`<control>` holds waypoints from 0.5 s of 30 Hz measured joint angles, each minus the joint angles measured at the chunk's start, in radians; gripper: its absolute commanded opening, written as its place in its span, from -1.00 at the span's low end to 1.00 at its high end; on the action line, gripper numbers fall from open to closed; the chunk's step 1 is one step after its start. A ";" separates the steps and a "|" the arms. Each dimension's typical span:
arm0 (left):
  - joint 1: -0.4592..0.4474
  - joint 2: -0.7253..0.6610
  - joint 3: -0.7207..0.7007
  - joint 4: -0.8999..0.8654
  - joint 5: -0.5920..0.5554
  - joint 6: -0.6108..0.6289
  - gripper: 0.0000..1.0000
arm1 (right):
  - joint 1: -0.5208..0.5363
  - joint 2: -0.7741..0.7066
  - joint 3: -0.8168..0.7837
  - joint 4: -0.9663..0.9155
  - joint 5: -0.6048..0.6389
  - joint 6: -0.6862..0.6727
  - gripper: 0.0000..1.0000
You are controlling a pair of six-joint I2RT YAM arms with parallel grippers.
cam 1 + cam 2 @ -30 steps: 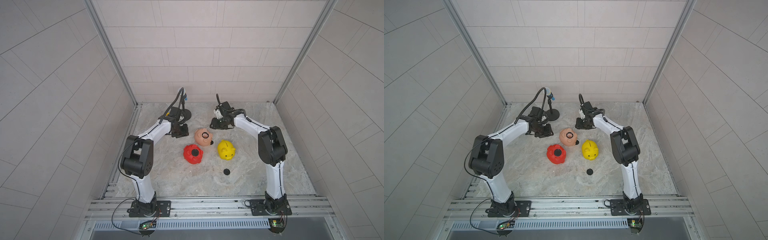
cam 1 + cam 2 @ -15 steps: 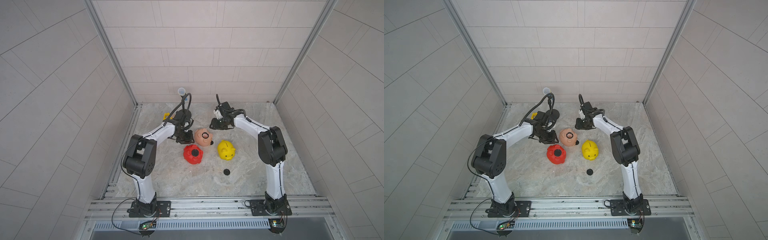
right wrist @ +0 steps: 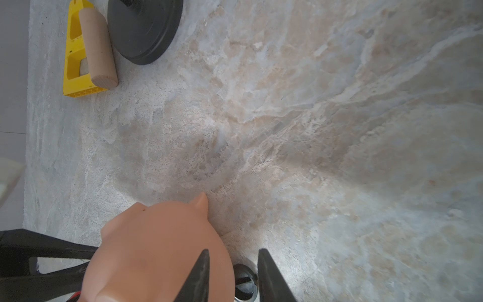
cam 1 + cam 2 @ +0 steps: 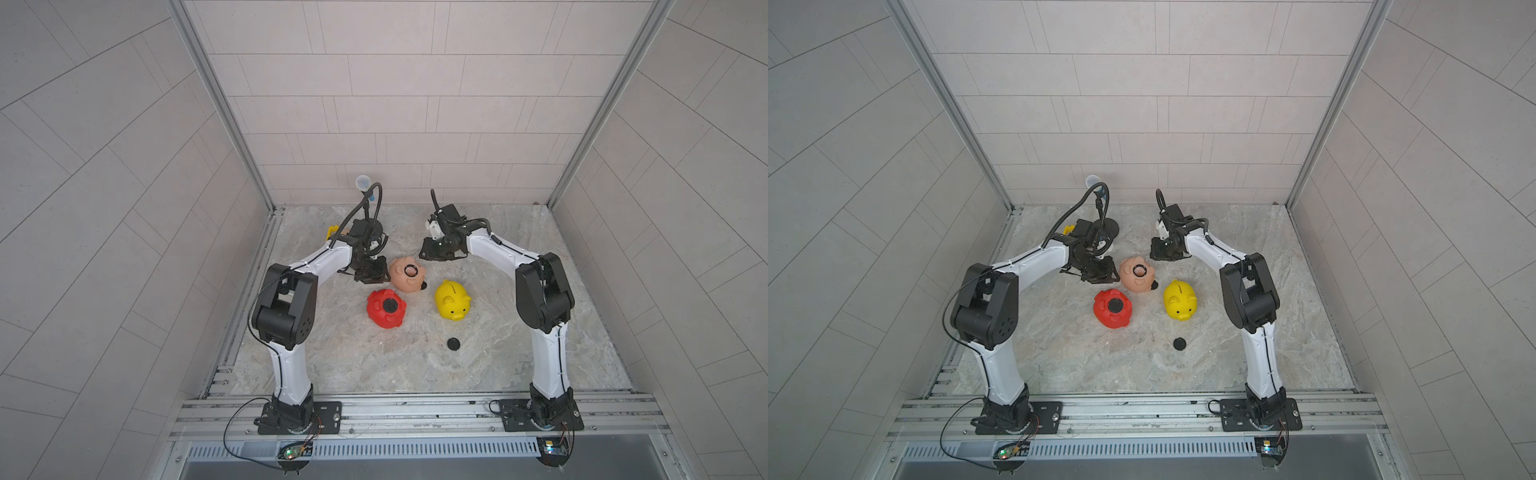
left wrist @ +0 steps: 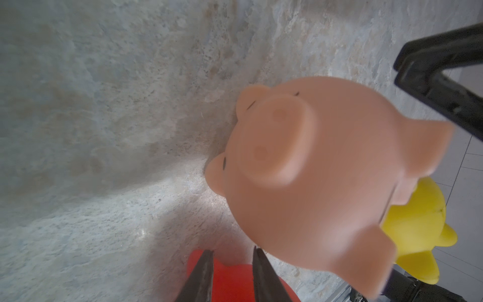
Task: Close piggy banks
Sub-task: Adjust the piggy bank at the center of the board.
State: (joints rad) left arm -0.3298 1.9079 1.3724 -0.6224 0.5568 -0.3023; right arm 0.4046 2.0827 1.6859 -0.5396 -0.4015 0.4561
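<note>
Three piggy banks lie mid-table. In both top views the peach-pink pig (image 4: 405, 279) lies belly up with its round hole uncovered. The red pig (image 4: 380, 316) has a black plug (image 4: 390, 306) in its belly. The yellow pig (image 4: 452, 300) stands upright. A loose black plug (image 4: 453, 343) lies nearer the front, and another plug (image 3: 244, 282) rests against the peach pig (image 3: 156, 248). My left gripper (image 5: 233, 250) sits beside the peach pig (image 5: 313, 170), jaws narrowly apart and empty, with the red pig (image 5: 230, 282) beyond. My right gripper (image 3: 234, 250) hovers behind the peach pig, open and empty.
A microphone stand (image 4: 363, 182) with a round black base (image 3: 146, 28) stands at the back left. Beside it are a yellow triangular frame (image 3: 75, 52) and a wooden dowel (image 3: 98, 47). Tiled walls enclose the table on three sides.
My left gripper has moved from the back left toward the peach pig and now sits right beside it. The right jaws have narrowed slightly; that arm has hardly moved.
</note>
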 measured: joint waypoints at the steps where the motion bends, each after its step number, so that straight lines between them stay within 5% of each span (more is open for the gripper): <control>1: 0.000 0.005 0.001 0.003 0.000 -0.002 -0.38 | 0.002 0.000 0.000 -0.002 0.000 0.000 -0.39; 15: 0.002 0.082 0.066 0.011 -0.031 -0.037 -0.38 | 0.014 -0.001 -0.026 -0.013 0.005 0.000 -0.42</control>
State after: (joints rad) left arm -0.3275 1.9903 1.4384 -0.6113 0.5255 -0.3397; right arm 0.4183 2.0815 1.6604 -0.5522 -0.3969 0.4564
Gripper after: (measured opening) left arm 0.309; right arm 0.289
